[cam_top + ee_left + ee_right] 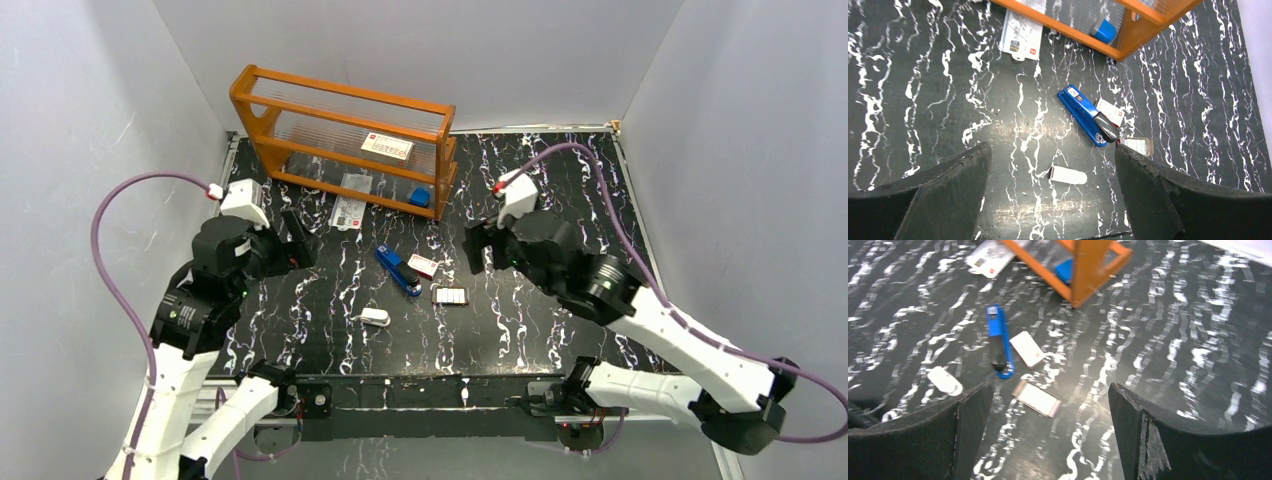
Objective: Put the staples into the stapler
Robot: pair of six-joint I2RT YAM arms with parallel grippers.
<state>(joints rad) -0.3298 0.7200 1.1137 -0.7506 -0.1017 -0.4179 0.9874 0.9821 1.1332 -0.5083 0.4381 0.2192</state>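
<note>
Where black table [560,180] shows: one stapler [398,270], one staples tray [450,295], one box [423,265].

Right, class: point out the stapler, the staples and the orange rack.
stapler [398,270], top view, middle of its blue body.
staples [450,295], top view, centre of the strips.
orange rack [1088,270], right wrist view, its end post.

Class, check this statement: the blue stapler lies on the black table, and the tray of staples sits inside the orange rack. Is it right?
One part is wrong. The tray of staples is not inside the orange rack. It lies out on the table, just right of the blue stapler at its near end. The top external view shows this. The stapler does lie on the black table.
</note>
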